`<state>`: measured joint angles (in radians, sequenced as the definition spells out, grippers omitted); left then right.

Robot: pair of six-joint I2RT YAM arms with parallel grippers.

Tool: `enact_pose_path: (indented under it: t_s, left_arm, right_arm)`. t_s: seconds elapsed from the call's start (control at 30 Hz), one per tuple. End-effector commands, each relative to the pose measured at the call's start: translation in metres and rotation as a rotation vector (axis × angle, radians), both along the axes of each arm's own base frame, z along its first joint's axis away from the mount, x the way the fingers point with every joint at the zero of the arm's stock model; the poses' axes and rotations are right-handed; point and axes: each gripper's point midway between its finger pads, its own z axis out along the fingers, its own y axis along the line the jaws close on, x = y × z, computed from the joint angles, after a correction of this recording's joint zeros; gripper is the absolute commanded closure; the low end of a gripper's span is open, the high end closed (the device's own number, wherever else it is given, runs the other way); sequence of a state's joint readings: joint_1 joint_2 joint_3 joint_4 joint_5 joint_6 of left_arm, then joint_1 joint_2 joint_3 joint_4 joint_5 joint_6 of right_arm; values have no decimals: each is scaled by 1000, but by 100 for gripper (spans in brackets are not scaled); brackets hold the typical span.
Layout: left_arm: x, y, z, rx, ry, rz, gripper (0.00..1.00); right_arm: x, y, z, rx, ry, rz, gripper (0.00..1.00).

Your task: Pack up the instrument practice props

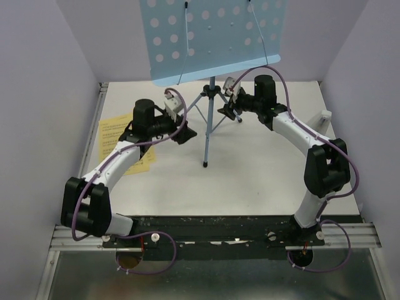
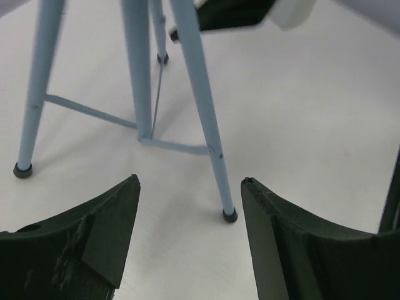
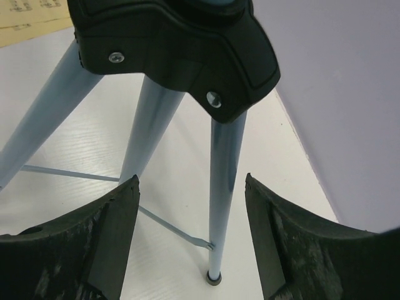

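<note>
Music stand [image 1: 212, 39], light blue, stands upright on its tripod at the far middle of the white table [image 1: 262, 181]. Yellow sheet-music pages [image 1: 122, 142] lie flat at the left. The left gripper [image 2: 187, 187] and right gripper [image 3: 190, 184] flank the legs, both spread and holding nothing. A whitish plastic piece [image 1: 324, 117] sits at the right edge.

We find no text, brand or number that we can read. The only print we see stands on the yellow sheet-music pages [image 1: 117, 139], lying out to the left of the left gripper [image 1: 183, 134]: rows of dark marks, too small for us to make out.
</note>
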<state>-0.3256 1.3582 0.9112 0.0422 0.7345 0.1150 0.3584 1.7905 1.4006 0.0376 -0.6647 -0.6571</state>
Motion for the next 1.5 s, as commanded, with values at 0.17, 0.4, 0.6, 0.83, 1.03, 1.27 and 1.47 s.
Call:
enact_pose_path:
  t_s: [0.17, 0.4, 0.6, 0.83, 1.03, 1.27, 1.47]
  left_arm:
    - [75, -12, 93, -488, 301, 103, 27]
    - [105, -10, 105, -622, 445, 215, 30]
    - [123, -6, 92, -647, 504, 328, 33]
    - [140, -7, 92, -656, 529, 409, 33]
    - [145, -9, 87, -643, 532, 434, 33]
    - [135, -27, 72, -591, 541, 378, 33]
    - [125, -39, 65, -566, 545, 354, 34]
  right_arm:
    - [-14, -7, 0, -52, 40, -13, 23]
    - [-18, -11, 2, -62, 38, -20, 23]
    - [-24, -14, -2, -74, 44, -25, 22]
    - [-25, -14, -3, -77, 43, -22, 22]
    - [-26, -15, -5, -80, 48, -23, 22]
    - [-26, -14, -6, -81, 48, -23, 22]
    - [-26, -15, -6, -82, 43, -27, 22]
